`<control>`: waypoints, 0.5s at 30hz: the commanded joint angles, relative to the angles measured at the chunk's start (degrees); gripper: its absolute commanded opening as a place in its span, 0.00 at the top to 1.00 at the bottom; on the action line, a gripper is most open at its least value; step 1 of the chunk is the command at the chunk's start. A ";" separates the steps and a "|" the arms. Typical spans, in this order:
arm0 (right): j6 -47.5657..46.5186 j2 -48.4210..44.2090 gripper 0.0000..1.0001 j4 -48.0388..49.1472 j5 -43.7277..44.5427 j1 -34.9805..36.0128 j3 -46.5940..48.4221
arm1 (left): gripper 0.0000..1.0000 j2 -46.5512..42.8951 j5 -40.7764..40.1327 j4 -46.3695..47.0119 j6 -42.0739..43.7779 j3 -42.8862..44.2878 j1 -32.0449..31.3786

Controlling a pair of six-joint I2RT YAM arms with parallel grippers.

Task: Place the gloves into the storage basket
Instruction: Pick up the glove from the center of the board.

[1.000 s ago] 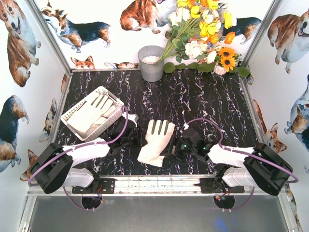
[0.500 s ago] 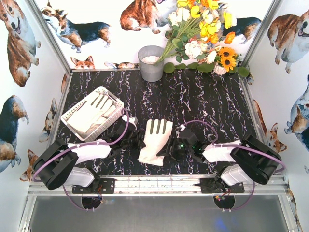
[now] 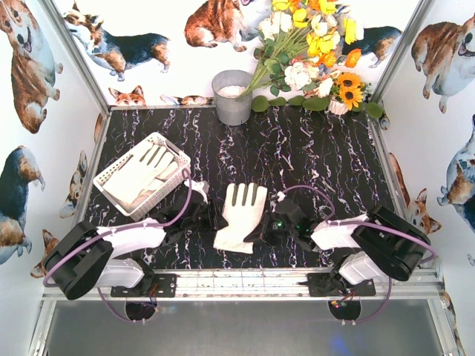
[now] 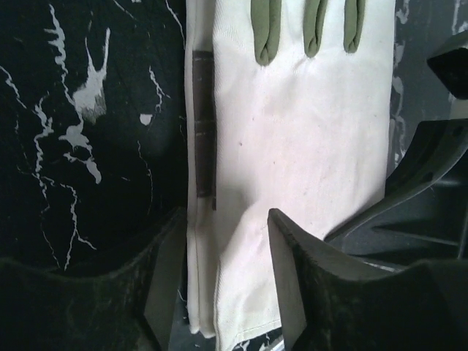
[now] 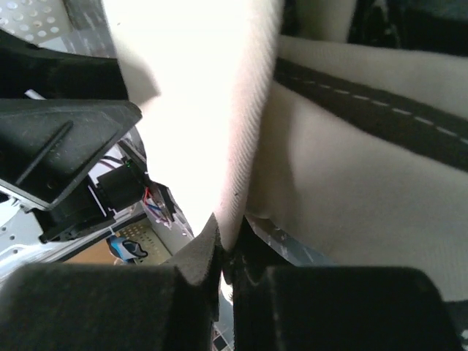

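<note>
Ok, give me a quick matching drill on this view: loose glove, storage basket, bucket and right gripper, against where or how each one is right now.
1 loose glove
2 storage basket
3 bucket
4 right gripper

A grey, far back
B pinched shut on a cloth edge
C white, at the left, partly filled
D flat in the middle, fingers pointing away

Pairs: 1-D, 2-C, 3-A, 4-B

— Where is the loose glove (image 3: pixel 241 215)?
— Flat on the table, near the middle toward 6 o'clock. It is cream-white with grey-olive strips between fingers that point to 12, cuff to 6. A fold at its right edge stands up.
— And the rest?
— More gloves (image 3: pixel 148 172) lie in the storage basket (image 3: pixel 122 158), fingers toward 1 o'clock. The basket is white and slotted, sits askew at 9 o'clock, and is apart from the loose glove.
</note>
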 commanded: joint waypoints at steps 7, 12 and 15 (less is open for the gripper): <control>1.57 -7.71 1.00 1.95 -5.66 -4.21 1.17 | 0.32 -6.69 10.17 14.63 -10.73 -7.89 4.42; 2.56 -9.86 1.00 1.62 -8.69 -6.37 2.03 | 0.14 -6.74 14.22 18.81 -15.32 -8.84 5.38; 4.19 -10.76 1.00 3.28 -10.05 -7.07 2.13 | 0.12 -5.86 15.49 18.21 -16.43 -8.77 6.23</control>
